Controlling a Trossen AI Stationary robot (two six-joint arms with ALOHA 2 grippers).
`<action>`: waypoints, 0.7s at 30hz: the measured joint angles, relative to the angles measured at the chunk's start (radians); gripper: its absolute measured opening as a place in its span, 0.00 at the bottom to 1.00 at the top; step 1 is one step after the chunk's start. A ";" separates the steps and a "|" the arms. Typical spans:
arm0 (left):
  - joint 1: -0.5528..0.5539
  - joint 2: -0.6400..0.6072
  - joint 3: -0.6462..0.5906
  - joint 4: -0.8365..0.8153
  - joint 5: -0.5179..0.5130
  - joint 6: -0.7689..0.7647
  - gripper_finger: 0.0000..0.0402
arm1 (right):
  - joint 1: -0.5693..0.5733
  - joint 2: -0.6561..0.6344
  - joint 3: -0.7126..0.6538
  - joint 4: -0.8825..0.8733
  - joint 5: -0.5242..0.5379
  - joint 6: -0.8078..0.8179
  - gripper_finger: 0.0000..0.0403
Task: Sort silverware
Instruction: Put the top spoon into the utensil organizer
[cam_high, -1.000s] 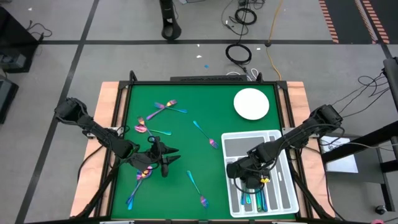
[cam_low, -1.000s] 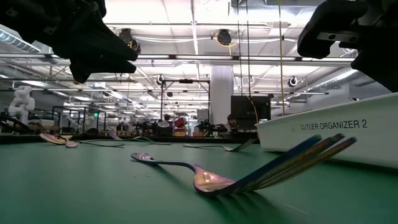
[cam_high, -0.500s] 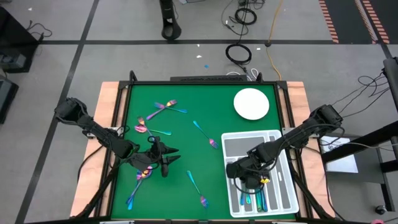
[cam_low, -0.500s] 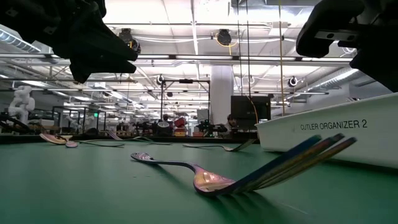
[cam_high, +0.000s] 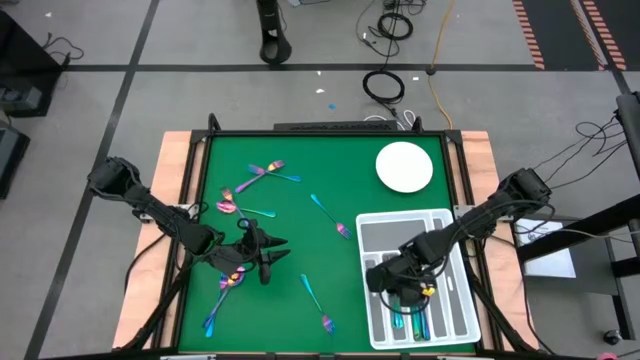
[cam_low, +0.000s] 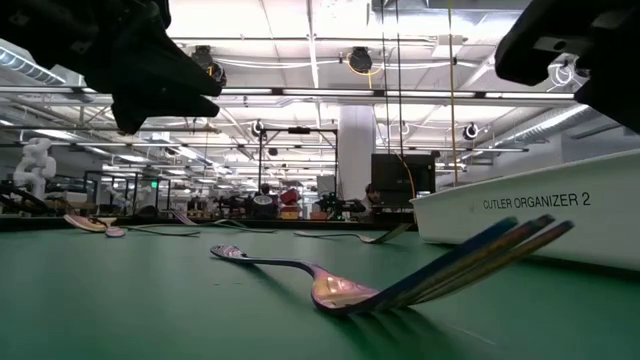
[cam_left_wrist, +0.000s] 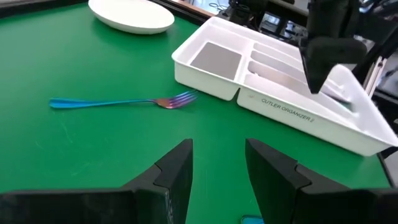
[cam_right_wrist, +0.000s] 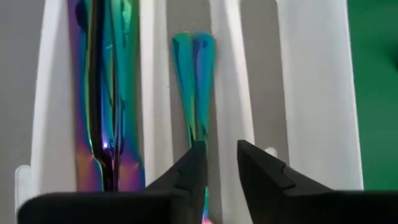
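Observation:
Iridescent silverware lies scattered on the green mat: pieces at the far left (cam_high: 265, 172), a fork (cam_left_wrist: 124, 101) mid-table, and others near the front (cam_high: 312, 292). More pieces lie in the white tray (cam_high: 380, 235), in two long compartments (cam_right_wrist: 99, 93) (cam_right_wrist: 194, 81). My right gripper (cam_right_wrist: 221, 158) hangs open above the tray, pointing down, one fingertip (cam_right_wrist: 198, 152) over the narrow end of the middle compartment's piece; I cannot tell whether it touches. My left gripper (cam_left_wrist: 217, 165) hovers open over the mat at the front left, with nothing between its fingers.
A round white plate (cam_high: 404, 166) sits at the far right of the mat, beyond the tray. A fork (cam_low: 400, 285) lies close to the low camera, in front of the tray's wall (cam_low: 530, 215). Raised black rails border the mat.
My right gripper has shifted slightly over the tray. The silverware on the mat lies as it did.

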 joint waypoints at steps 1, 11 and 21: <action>0.000 0.000 0.000 0.000 0.000 -0.011 0.37 | 0.002 0.000 0.000 0.000 0.000 -0.008 0.23; 0.000 0.000 0.000 0.000 -0.012 -0.024 0.37 | 0.026 0.000 0.000 0.049 0.004 -0.014 0.33; 0.000 0.000 0.000 -0.001 -0.022 -0.012 0.37 | 0.028 -0.004 0.000 0.185 0.077 0.201 0.32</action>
